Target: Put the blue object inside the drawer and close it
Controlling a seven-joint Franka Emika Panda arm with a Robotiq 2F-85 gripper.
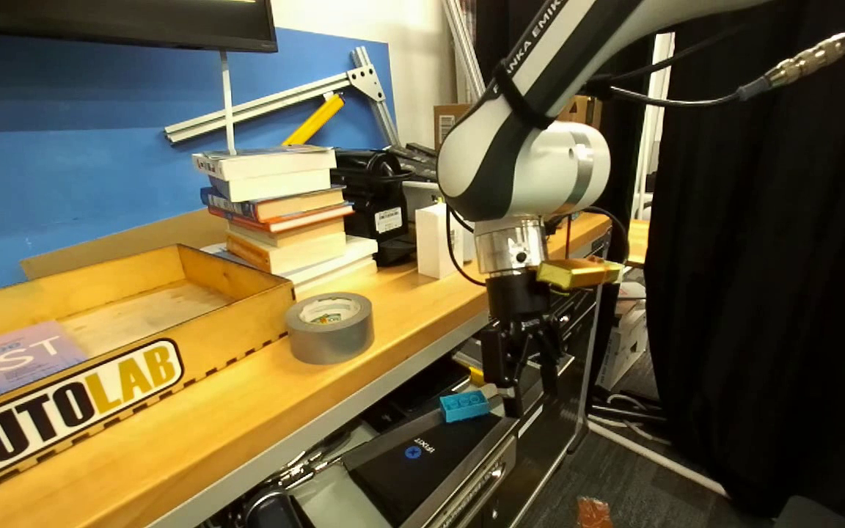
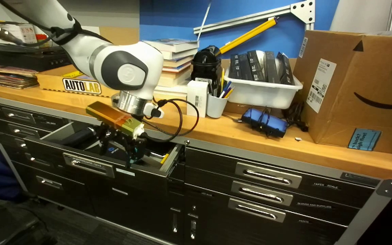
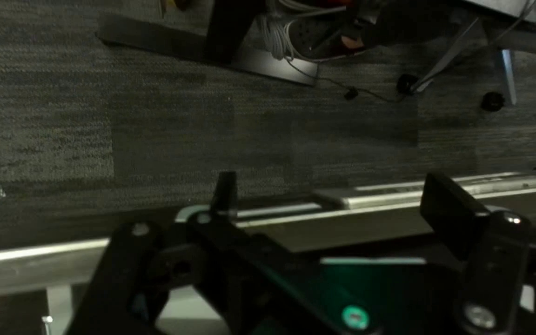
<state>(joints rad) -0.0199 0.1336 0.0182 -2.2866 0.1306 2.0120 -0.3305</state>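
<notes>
Currently: tape roll [image 1: 334,343] sits on tabletop [image 1: 246,400] | black case [image 1: 422,469] lies in open drawer [image 2: 121,178], blue block [image 1: 464,405] at case's end | arm [image 1: 532,172] points down, pincer [image 3: 337,204] spread wide, empty, near drawer's front

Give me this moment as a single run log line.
blue block: inside drawer | drawer: pulled open | tool: open, over drawer front | pending: close drawer

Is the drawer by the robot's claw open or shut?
Open. In both exterior views, the drawer sticks out from under the wooden worktop, with a black iFixit case showing inside.
</notes>
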